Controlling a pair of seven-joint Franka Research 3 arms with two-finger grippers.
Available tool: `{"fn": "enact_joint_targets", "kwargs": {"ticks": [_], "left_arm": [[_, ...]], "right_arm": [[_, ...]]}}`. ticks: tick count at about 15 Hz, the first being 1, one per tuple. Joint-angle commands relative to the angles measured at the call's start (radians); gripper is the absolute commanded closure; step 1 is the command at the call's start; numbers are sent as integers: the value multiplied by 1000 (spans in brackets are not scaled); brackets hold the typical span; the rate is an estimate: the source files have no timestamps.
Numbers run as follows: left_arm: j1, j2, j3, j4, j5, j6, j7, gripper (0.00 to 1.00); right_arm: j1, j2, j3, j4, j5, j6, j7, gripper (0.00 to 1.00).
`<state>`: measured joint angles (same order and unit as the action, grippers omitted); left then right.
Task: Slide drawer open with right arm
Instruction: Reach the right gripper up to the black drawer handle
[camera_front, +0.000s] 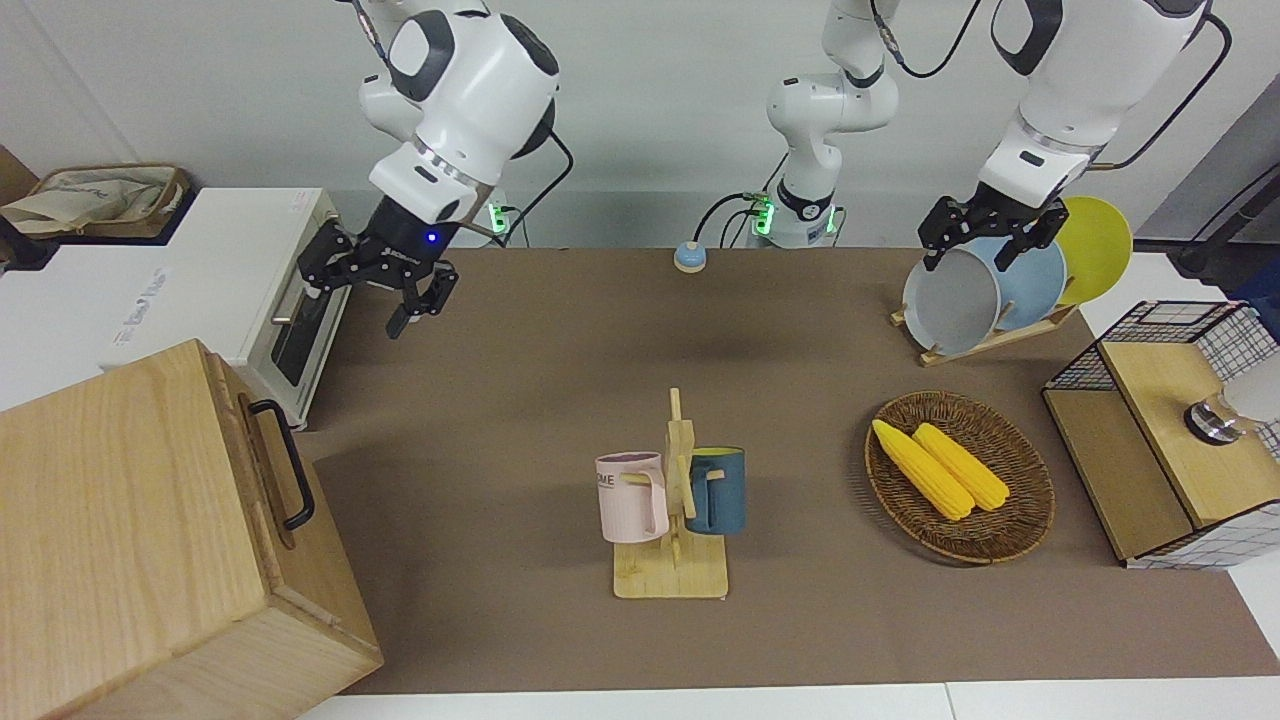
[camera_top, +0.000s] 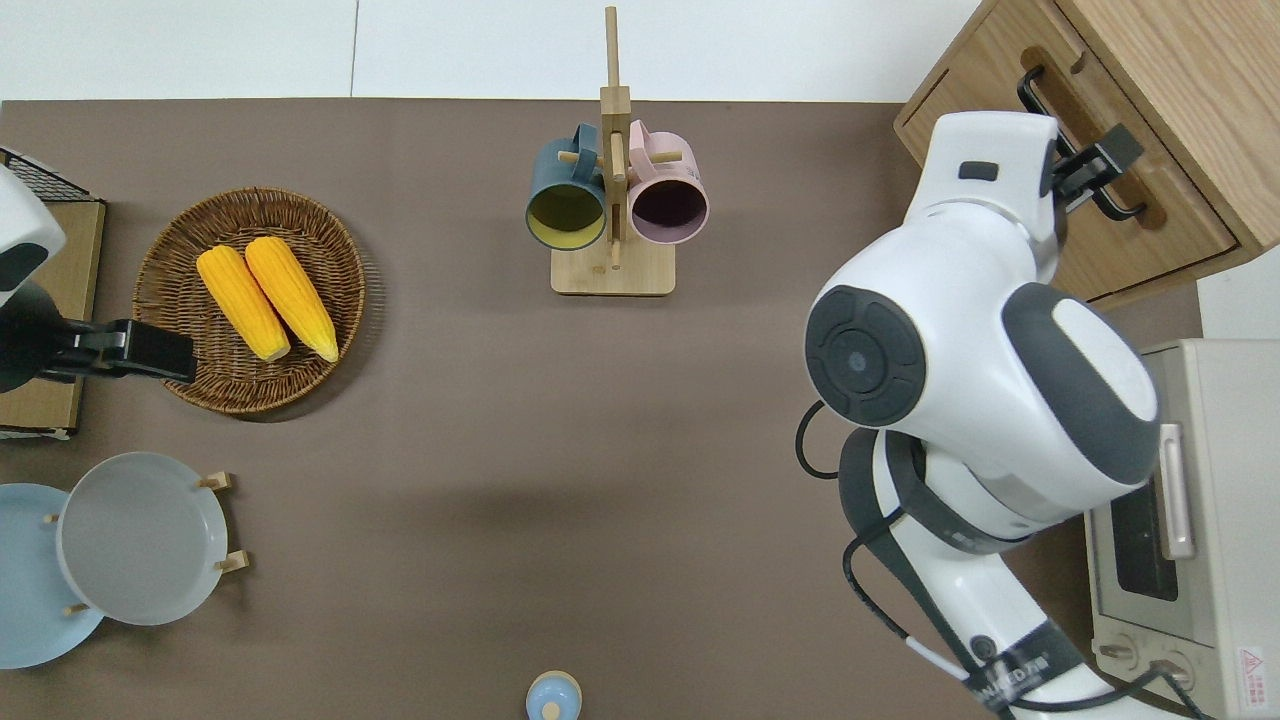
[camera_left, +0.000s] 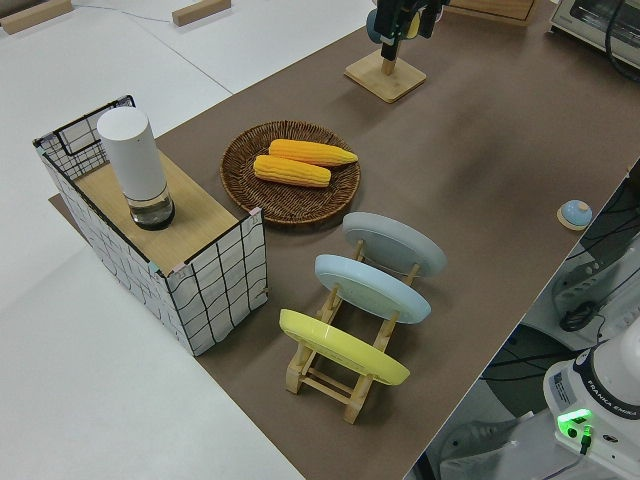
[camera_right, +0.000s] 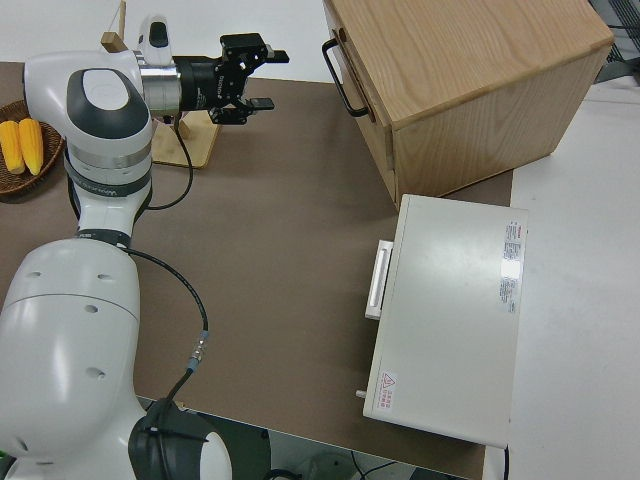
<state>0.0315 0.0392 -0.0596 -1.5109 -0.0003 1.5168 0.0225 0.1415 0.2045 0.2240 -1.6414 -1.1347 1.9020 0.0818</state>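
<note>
The big pale wooden box stands at the right arm's end of the brown tabletop, at the corner farthest from the robots, set at a slant to the table edges. Its wide shallow light-wood drawer is shut flush in the box front, which faces the middle of the table. The drawer's long axis runs along that front, and the black metal bar handle lies parallel to it, standing off the wood.

The right arm, white and jointed with a blue light at its black wrist, reaches out over the tabletop. Its black two-finger gripper hangs in the air just in front of the drawer, apart from the handle; its fingers stand apart and hold nothing.

The white toaster oven sits beside the box, nearer the robots along the same end. The left arm is parked; its gripper is spread open.
</note>
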Motion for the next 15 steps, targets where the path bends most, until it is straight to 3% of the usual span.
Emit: {"fn": "enact_joint_targets", "kwargs": {"ticks": [1, 5, 7, 10, 12, 15], "left_arm": [[4, 11, -6, 26, 17, -20, 10, 7], [4, 11, -6, 26, 17, -20, 10, 7], [4, 11, -6, 26, 17, -20, 10, 5], [4, 13, -6, 26, 17, -20, 10, 7], [4, 11, -6, 24, 17, -20, 10, 7], [4, 11, -6, 24, 17, -20, 10, 7]], "right_arm": [[-16, 61, -6, -26, -189, 34, 47, 17], [-42, 127, -23, -31, -368, 39, 142, 21], [-40, 162, -44, -32, -440, 26, 301, 23], [-31, 190, -57, -32, -493, -3, 332, 28], [-22, 220, -57, -32, -584, -73, 354, 21], [-20, 231, -57, -31, -625, -86, 365, 25]]}}
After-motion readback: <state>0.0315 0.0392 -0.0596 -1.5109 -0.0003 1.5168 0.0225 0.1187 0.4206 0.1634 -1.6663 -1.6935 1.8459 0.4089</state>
